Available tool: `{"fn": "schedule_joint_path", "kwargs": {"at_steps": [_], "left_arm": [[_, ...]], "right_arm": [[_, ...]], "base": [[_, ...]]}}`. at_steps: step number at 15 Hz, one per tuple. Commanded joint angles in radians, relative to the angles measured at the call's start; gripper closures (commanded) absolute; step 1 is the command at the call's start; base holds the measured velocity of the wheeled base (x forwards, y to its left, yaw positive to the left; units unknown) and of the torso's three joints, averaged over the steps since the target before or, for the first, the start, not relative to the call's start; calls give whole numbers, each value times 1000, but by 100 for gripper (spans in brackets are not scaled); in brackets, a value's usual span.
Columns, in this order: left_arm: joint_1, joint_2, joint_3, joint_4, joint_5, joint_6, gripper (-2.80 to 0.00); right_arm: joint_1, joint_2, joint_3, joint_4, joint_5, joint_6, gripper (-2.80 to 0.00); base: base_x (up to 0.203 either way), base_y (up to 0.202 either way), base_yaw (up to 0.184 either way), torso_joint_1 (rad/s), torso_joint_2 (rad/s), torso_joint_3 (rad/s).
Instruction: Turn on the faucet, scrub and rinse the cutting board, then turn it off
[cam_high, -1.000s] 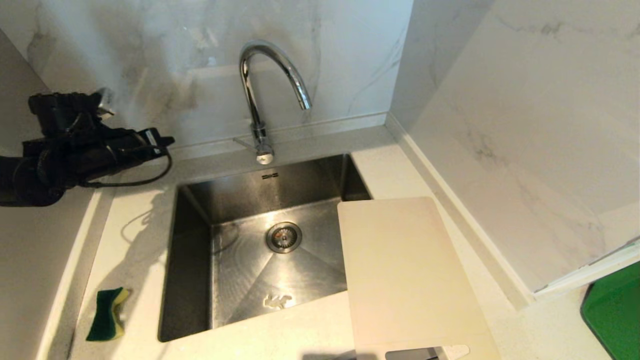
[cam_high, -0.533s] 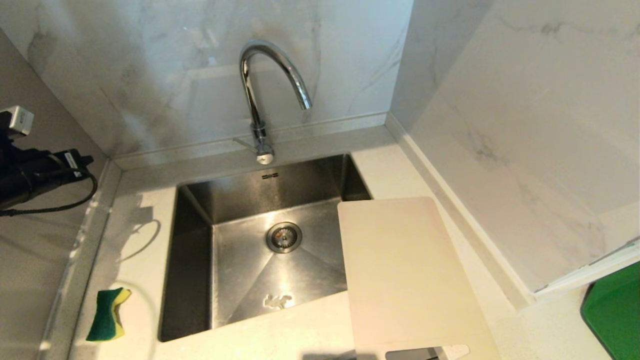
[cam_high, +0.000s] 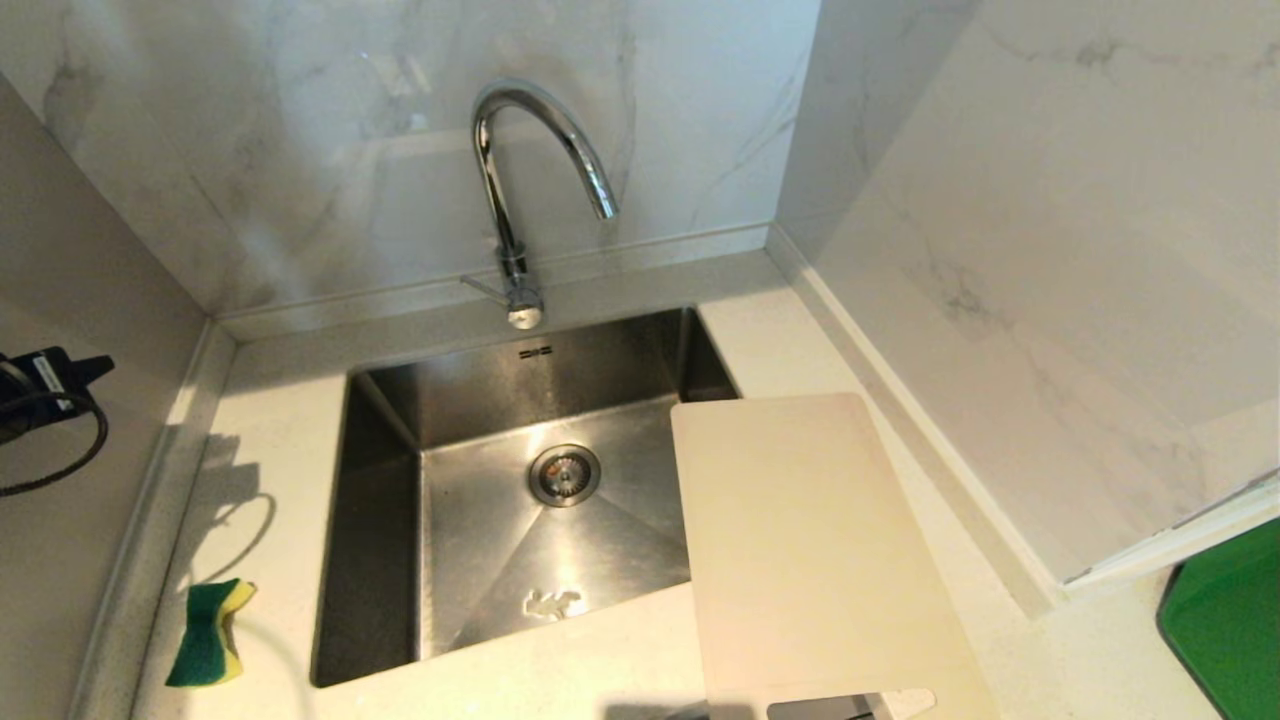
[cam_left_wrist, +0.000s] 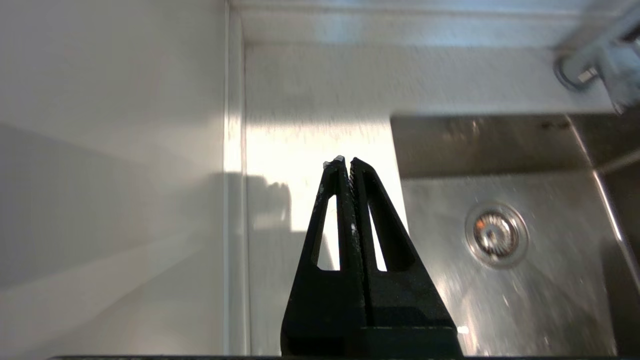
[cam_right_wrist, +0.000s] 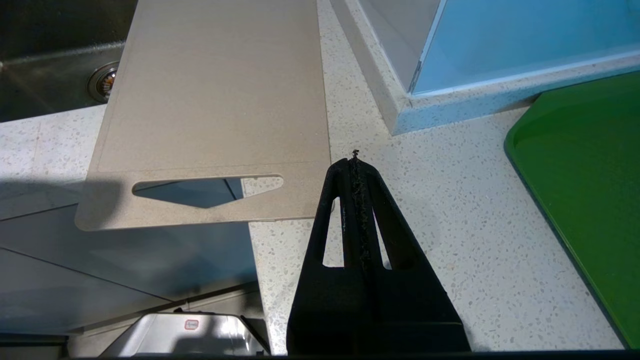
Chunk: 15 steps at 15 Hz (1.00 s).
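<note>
No water is seen running from the faucet (cam_high: 520, 190) at the worktop's back edge. The cutting board (cam_high: 810, 550) lies over the sink's (cam_high: 380, 480) right rim. Left tool (cam_left_wrist: 345, 162) – jaws together, empty – must reach the lever; right tool (cam_right_wrist: 355, 160) is likewise pressed closed.

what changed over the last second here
The black left arm pulled back from up near the marble wall toward the head view's left edge, its left gripper shut and empty. The chrome gooseneck faucet, beige plastic cutting board and green-and-yellow sponge stayed put.
</note>
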Motion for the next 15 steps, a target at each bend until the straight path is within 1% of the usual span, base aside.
{"fn": "schedule_joint_path", "kwargs": {"at_steps": [1,2,3,4,5,6,7,8,9,10,12,15], "left_arm": [[10,-148,141,-12,-24,-1,0],[5,-197,195,-15,-49,2,0],[-17,-238,243,-16,-76,12,0],[-76,-266,275,-17,-87,27,0],[-136,-307,304,-17,-85,35,0],[-204,-361,332,-14,-65,38,0],[-262,-415,361,-8,-26,39,0],[-290,-465,392,3,16,37,0],[-303,-523,430,17,44,30,0],[-309,-585,467,32,57,20,0],[-315,-718,531,76,67,10,0],[-320,-967,599,237,69,5,0]], "right_arm": [[0,1,0,0,1,0,0],[0,1,0,0,-1,0,0],[0,1,0,0,1,0,0],[0,1,0,0,1,0,0],[0,1,0,0,-1,0,0],[0,1,0,0,-1,0,0],[0,1,0,0,-1,0,0],[0,1,0,0,0,0,0],[0,1,0,0,-1,1,0],[0,1,0,0,-1,1,0],[0,1,0,0,-1,1,0],[0,1,0,0,-1,1,0]], "base": [[0,0,0,0,0,0],[0,0,0,0,0,0],[0,0,0,0,0,0],[0,0,0,0,0,0],[0,0,0,0,0,0],[0,0,0,0,0,0],[0,0,0,0,0,0],[0,0,0,0,0,0],[0,0,0,0,0,0],[0,0,0,0,0,0],[0,0,0,0,0,0],[0,0,0,0,0,0]]}}
